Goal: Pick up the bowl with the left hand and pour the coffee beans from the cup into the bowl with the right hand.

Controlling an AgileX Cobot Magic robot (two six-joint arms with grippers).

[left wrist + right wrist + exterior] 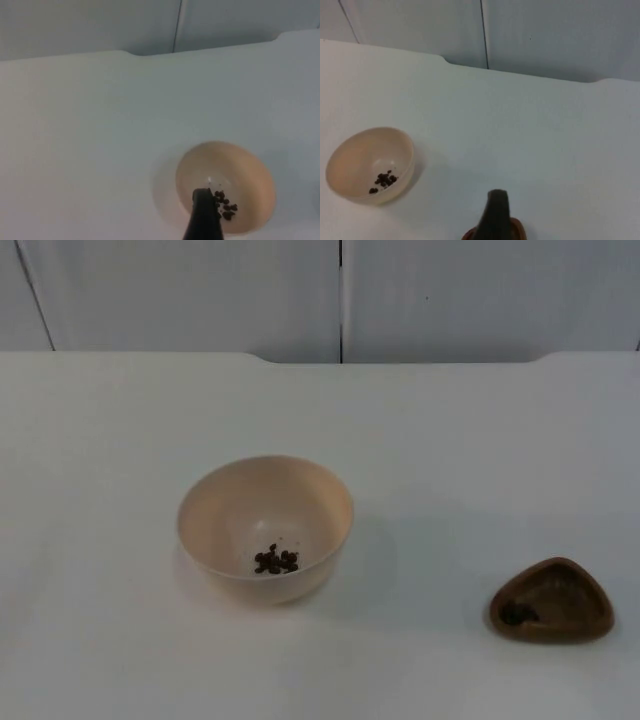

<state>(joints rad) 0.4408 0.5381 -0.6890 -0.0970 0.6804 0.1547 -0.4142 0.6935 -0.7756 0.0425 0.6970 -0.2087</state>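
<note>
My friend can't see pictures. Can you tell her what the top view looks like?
A cream bowl with a few coffee beans inside stands on a white table. To its right, apart from it, sits a small brown wooden cup.

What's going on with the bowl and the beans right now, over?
Bowl standing on the table, coffee beans already inside. Brown cup set down apart, to its right. Both arms moving, nothing held. Nothing in the way.

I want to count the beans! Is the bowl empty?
No, a small heap of dark coffee beans lies at the bottom of the cream bowl standing on the white table.
</note>
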